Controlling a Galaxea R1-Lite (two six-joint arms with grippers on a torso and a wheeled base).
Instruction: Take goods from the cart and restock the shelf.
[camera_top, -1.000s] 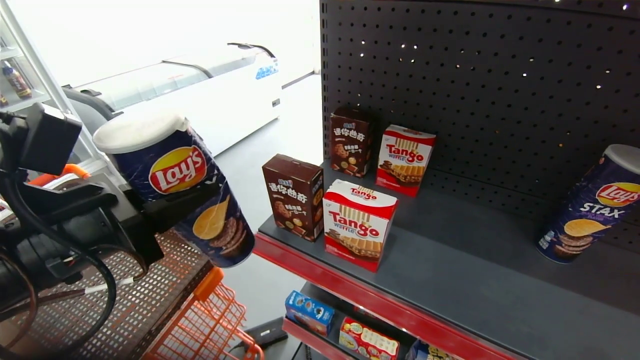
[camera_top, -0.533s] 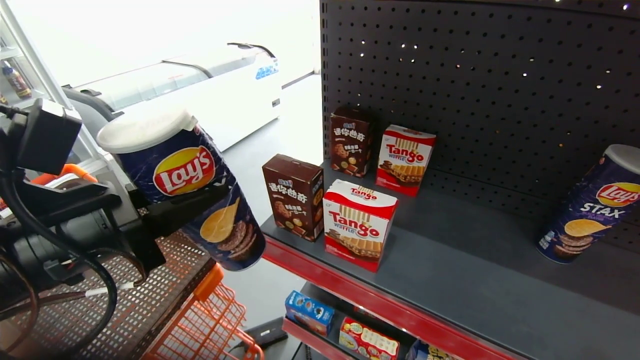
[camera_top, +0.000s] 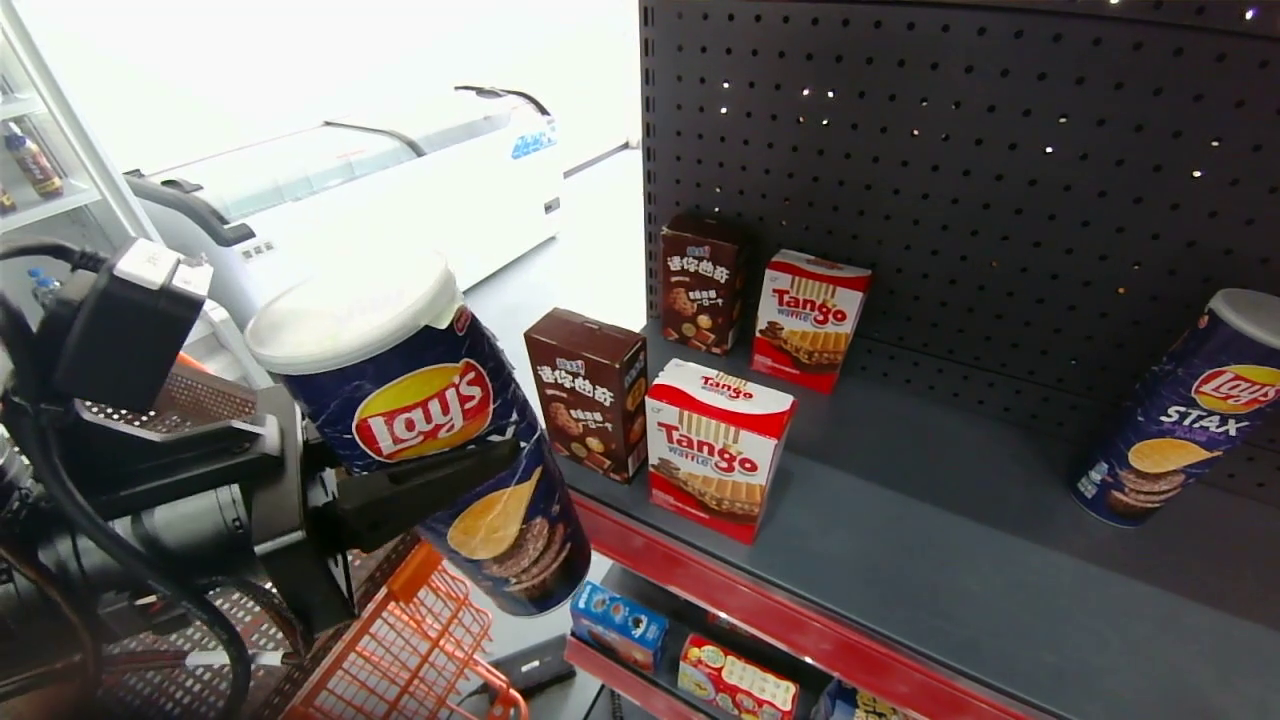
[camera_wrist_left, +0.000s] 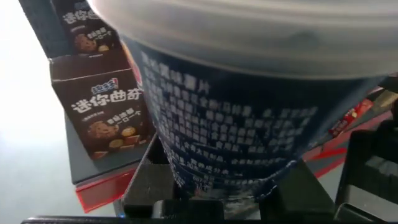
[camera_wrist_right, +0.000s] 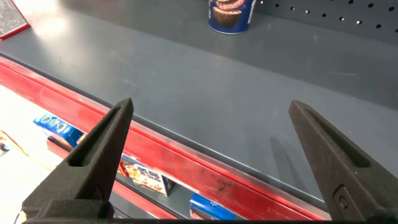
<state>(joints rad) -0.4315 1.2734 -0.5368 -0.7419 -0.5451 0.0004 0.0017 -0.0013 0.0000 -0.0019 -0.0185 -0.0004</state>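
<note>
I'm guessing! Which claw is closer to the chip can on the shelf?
Right. The right claw faces that chip can across bare shelf; the left claw, holding another can, is beyond the boxes.

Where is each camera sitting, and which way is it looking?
Head view: on the head, looking down at the shelf; left pincer grips the held chip can.
Left wrist view: behind that can, facing the brown cookie box; pincer fingers show.
Right wrist view: above the shelf edge, facing the standing chip can; open right pincer shows.
Shared: head and left wrist views both show that box.
</note>
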